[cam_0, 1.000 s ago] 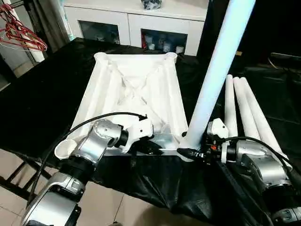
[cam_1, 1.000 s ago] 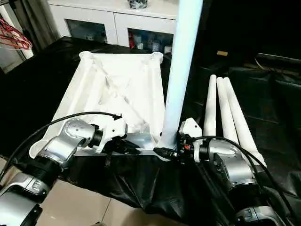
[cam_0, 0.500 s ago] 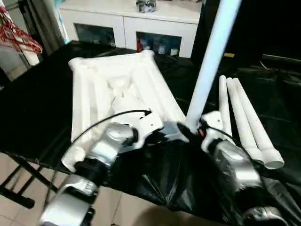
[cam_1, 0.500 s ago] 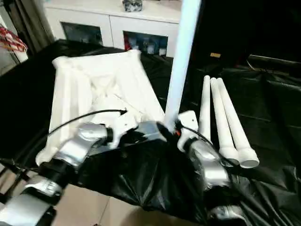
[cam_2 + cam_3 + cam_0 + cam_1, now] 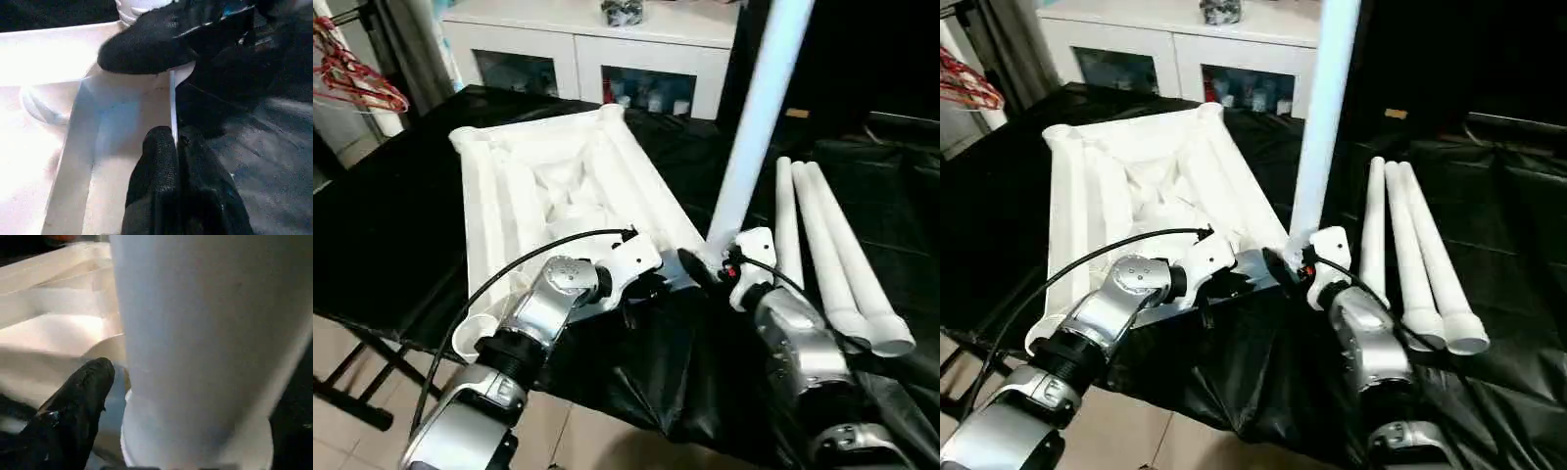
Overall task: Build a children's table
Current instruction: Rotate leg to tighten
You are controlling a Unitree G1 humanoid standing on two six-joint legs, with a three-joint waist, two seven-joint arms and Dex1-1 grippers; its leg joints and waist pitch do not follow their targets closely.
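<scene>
The white table top (image 5: pixel 558 186) lies upside down on the black cloth, ribs up and skewed to the table edge. One white leg (image 5: pixel 754 117) stands upright in its near right corner socket. My left gripper (image 5: pixel 646 289) is shut on the thin near edge wall of the table top (image 5: pixel 122 127), pinching it between both fingertips (image 5: pixel 161 161). My right gripper (image 5: pixel 710 266) sits at the foot of the upright leg (image 5: pixel 205 333), open, with one black finger (image 5: pixel 73 416) standing slightly off the leg. Three more legs (image 5: pixel 832 255) lie side by side on the right.
A white cabinet with glass doors (image 5: pixel 607 59) stands behind the table. Red hangers (image 5: pixel 357 83) hang at the far left. The black cloth (image 5: pixel 666 372) drapes over the near table edge, with floor below.
The table top has swung, its far end now further left. My right forearm has turned at the foot of the leg, and its fingers have spread off the leg. The left grip is unchanged.
</scene>
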